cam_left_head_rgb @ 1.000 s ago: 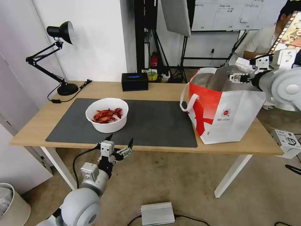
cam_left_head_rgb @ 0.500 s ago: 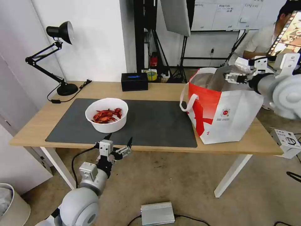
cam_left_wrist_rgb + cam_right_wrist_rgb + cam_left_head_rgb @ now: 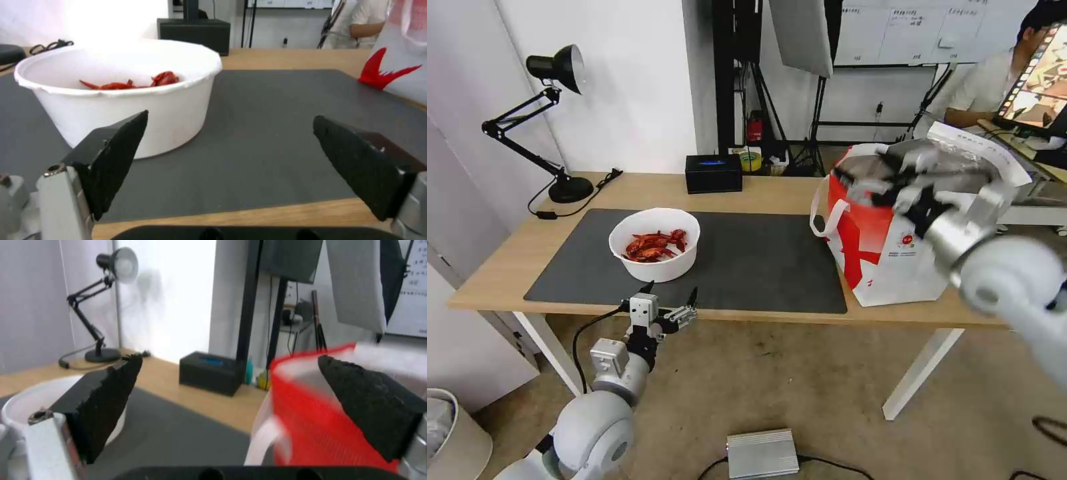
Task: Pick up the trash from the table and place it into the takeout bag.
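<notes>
- white bowl (image 3: 654, 252) of red crayfish shells (image 3: 654, 245) sits on the dark grey mat (image 3: 747, 263), left part of it, well apart from the takeout bag
- mat lies on the light-wood bench (image 3: 774, 190)
- takeout bag (image 3: 894, 233) stands upright on the bench, just past the mat's right edge, mouth open, foil lining visible
- left pincer (image 3: 669, 298) hangs just off the bench's front edge, near the bowl, a little higher than the mat; fingers (image 3: 113, 151) spread wide apart, holding nothing
- right pincer (image 3: 887, 177) blurred, in front of the bag's open top; in the right wrist view its pads (image 3: 104, 396) stand apart, nothing between them
- black tissue box (image 3: 714, 173) at the bench's back edge, behind the mat
- black desk lamp (image 3: 540, 120) at the back-left corner, well away from the bowl
</notes>
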